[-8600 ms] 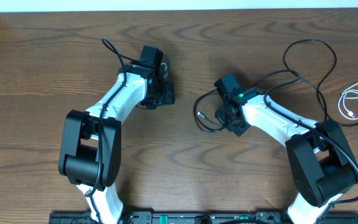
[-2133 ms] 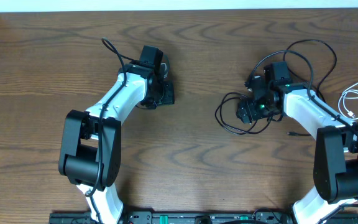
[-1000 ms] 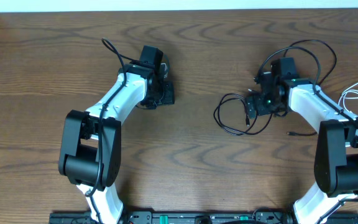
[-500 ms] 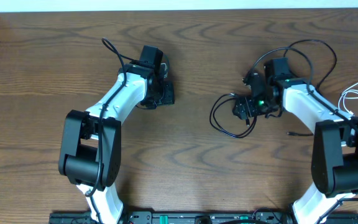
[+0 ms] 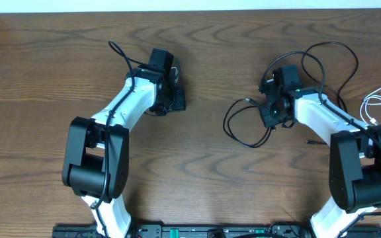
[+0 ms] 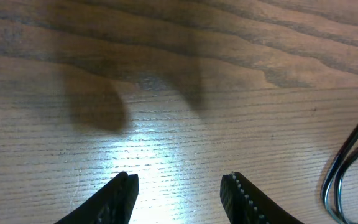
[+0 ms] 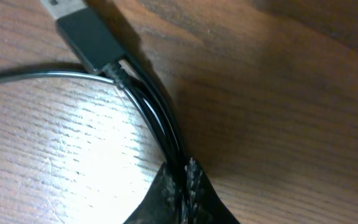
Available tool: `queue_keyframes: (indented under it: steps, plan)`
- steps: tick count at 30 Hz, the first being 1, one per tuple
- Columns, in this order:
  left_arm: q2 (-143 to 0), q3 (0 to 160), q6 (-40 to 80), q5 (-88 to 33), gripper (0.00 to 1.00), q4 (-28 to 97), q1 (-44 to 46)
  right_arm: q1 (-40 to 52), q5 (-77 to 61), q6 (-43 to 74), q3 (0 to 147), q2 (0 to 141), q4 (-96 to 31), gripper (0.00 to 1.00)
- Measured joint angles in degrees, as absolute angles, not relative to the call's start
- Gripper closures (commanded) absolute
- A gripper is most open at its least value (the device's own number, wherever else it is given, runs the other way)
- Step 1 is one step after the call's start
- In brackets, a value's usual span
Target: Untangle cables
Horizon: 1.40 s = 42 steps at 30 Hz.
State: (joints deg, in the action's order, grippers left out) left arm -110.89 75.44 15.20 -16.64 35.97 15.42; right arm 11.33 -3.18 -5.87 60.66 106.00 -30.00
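Note:
A black cable point(image 5: 231, 129) lies in loose loops on the wooden table, right of centre. My right gripper point(image 5: 270, 116) is shut on it. In the right wrist view the jaws point(image 7: 188, 177) pinch two or three black strands point(image 7: 160, 124) just below a USB plug point(image 7: 86, 31). More black cable point(image 5: 339, 53) loops behind the right arm. A white cable point(image 5: 376, 109) lies coiled at the far right. My left gripper point(image 5: 175, 99) hangs open over bare wood left of centre, its fingers point(image 6: 126, 190) holding nothing.
A thin dark cord point(image 6: 347, 168) curves in at the right edge of the left wrist view. A small loose plug end point(image 5: 309, 141) lies near the right arm's forearm. The table's far edge point(image 5: 190, 9) runs along the top.
My right gripper has shifted right. The cable loop has shifted with it. The left arm has not moved.

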Motion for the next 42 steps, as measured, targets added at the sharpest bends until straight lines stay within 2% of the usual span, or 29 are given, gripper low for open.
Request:
queue_keyframes:
  steps: [1, 2, 3, 4, 15, 22, 24, 29, 42]
  plan:
    - [-110.89, 75.44, 15.2, -16.64, 0.51, 35.97, 15.42, 11.33, -3.38, -5.76, 60.55, 106.0, -29.71, 0.63]
    - [-110.89, 75.44, 15.2, -16.62, 0.52, 35.97, 15.42, 11.33, -3.75, -5.48, 60.49, 106.0, -29.58, 0.47]
    - [-110.89, 75.44, 15.2, -16.64, 0.51, 35.94, 15.42, 11.33, -4.84, -5.43, 60.4, 106.0, -29.47, 0.39]
    - [-110.89, 75.44, 15.2, -16.64, 0.51, 35.97, 15.42, 11.4, -5.48, -5.37, 60.4, 105.93, -29.54, 0.38]
    - [-110.89, 75.44, 15.2, -16.64, 0.51, 35.97, 15.42, 11.73, -5.98, -3.22, 60.8, 105.16, -38.06, 0.6]
    - [-110.89, 75.44, 15.2, -16.62, 0.51, 35.97, 15.42, 12.34, -4.54, -1.63, 60.8, 105.08, -39.62, 0.67]
    - [-110.91, 75.44, 15.2, -16.64, 0.51, 35.97, 15.42, 12.78, -3.44, -1.5, 60.69, 105.08, -38.96, 0.73]
    - [-110.89, 75.44, 15.2, -16.64, 0.51, 35.97, 15.42, 13.32, -2.02, -0.71, 60.34, 105.12, -35.31, 0.99]
    - [-110.89, 75.44, 15.2, -16.64, 0.51, 35.97, 15.42, 13.37, -3.05, -0.67, 60.6, 103.48, -35.35, 0.99]
